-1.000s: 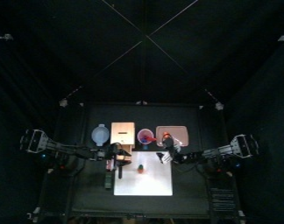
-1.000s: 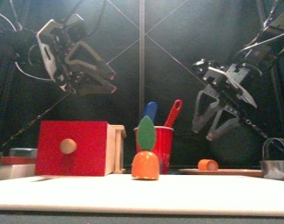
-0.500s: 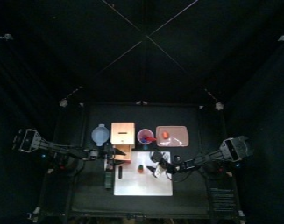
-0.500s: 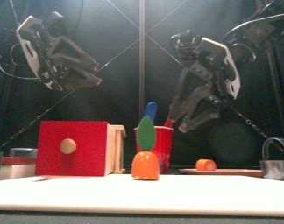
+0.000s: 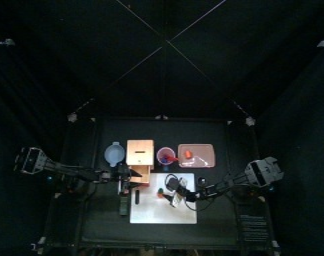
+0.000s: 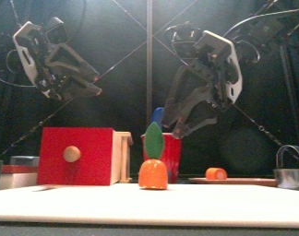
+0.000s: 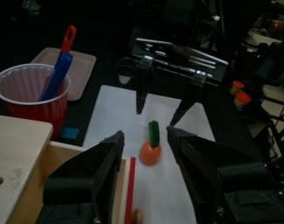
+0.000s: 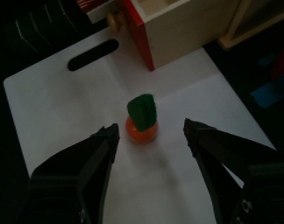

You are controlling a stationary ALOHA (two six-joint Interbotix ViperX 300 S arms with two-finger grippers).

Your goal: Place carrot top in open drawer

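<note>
The carrot (image 6: 153, 161) stands upright on the white sheet (image 8: 132, 166), an orange stub with a green top (image 8: 142, 110) rising from it. It is near the middle of the sheet in the top view (image 5: 166, 193), free of both grippers.

The right gripper (image 8: 151, 140) hangs over the sheet with its jaws spread wide; in its wrist view the carrot sits between the two jaws, but below them and untouched. In the front view that gripper (image 6: 177, 124) is above and a little to the right of the carrot, its fingertips reaching lower than the green tip.

The left gripper (image 7: 151, 153) is also spread open and holds nothing. Its wrist view looks across the sheet at the carrot (image 7: 152, 149) and, past it, at the right gripper's two jaws pointing down above it. In the front view the left gripper (image 6: 76, 88) hangs high over the red block (image 6: 76, 155), well apart from the carrot.

The drawer (image 5: 139, 152), a pale tan box, lies at the back of the table, past the sheet's far edge, beside a red cup (image 6: 168, 152) that holds tools.
</note>
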